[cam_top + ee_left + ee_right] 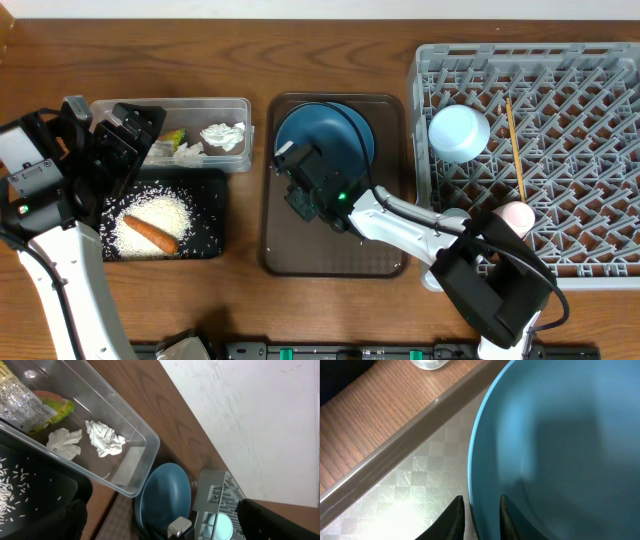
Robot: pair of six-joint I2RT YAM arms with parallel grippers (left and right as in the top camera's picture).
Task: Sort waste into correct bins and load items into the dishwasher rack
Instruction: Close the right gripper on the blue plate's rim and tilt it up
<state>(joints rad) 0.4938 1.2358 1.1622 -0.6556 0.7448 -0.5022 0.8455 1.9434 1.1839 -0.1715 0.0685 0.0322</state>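
The dark-blue plate (345, 135) lies on the brown serving tray (330, 250). My right gripper (298, 162) is at its left rim. In the right wrist view the gripper (481, 499) straddles the plate (560, 450), one finger outside and one inside, with a sliver of gap on the outer side. My left gripper (125, 140) hangs wide open over the left end of the clear tub (170, 101), holding nothing. The tub contains a crumpled napkin (222, 135) and a yellow-green wrapper (172, 140). The black tray (210, 215) holds rice (165, 210) and the orange stick (150, 233).
The grey rack (580, 180) fills the right side and holds a pale-blue bowl (459, 132), chopsticks (515, 150) and a pinkish-white cup (516, 216). My right arm crosses the rack's near-left corner. A white wall (260, 410) stands behind the table.
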